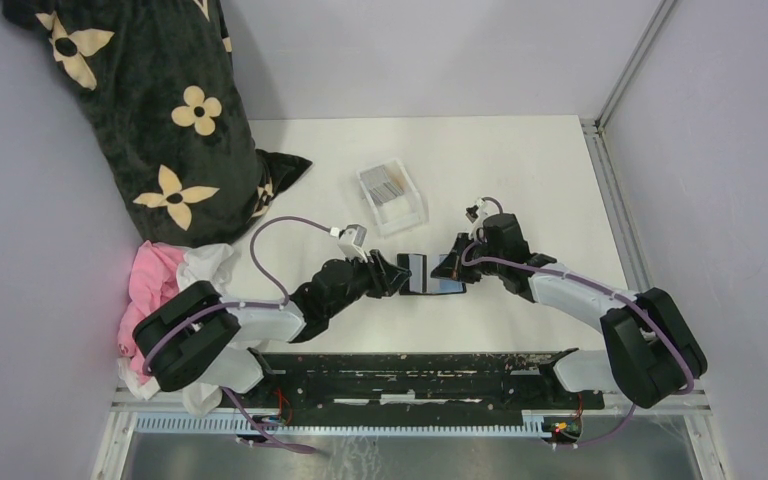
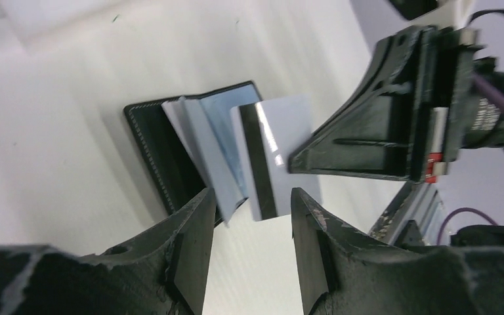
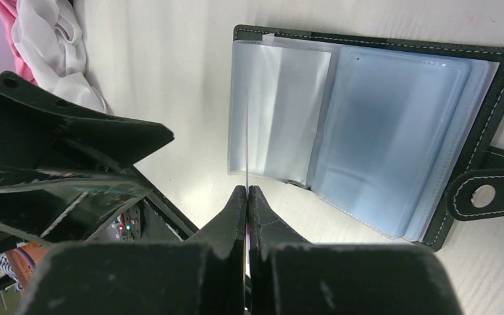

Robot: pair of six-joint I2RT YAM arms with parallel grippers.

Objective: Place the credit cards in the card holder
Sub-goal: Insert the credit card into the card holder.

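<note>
Card holder (image 1: 432,274) lies open on white surface (image 1: 540,170), centre-front, btwn the two hands. Room: pale lilac walls on three sides. Black cushion w/ cream flowers (image 1: 150,100) leans in far-left corner. Pink-and-white cloth (image 1: 165,275) is bunched at left edge, beside left arm.

Containers: clear tray (image 1: 392,195) stands just beyond holder, not touching it. Grey credit cards (image 1: 388,183) are stacked inside; count not readable. Holder's clear sleeves (image 3: 282,111) are fanned open, snap tab (image 3: 482,193) out flat at one end. Whether any sleeve is loaded: cannot tell.

Hands: right hand (image 3: 247,193) is pinched tight on one credit card (image 2: 272,154), grey w/ black mag stripe, held on edge over the sleeves. Whether the card's far end is inside a sleeve: cannot tell. Left hand (image 2: 252,203) has fingers part open and grips nothing. The card's near end sits beyond the left fingertips; no contact seen w/ either finger. Left hand is at holder's left end, right hand at its right end.
</note>
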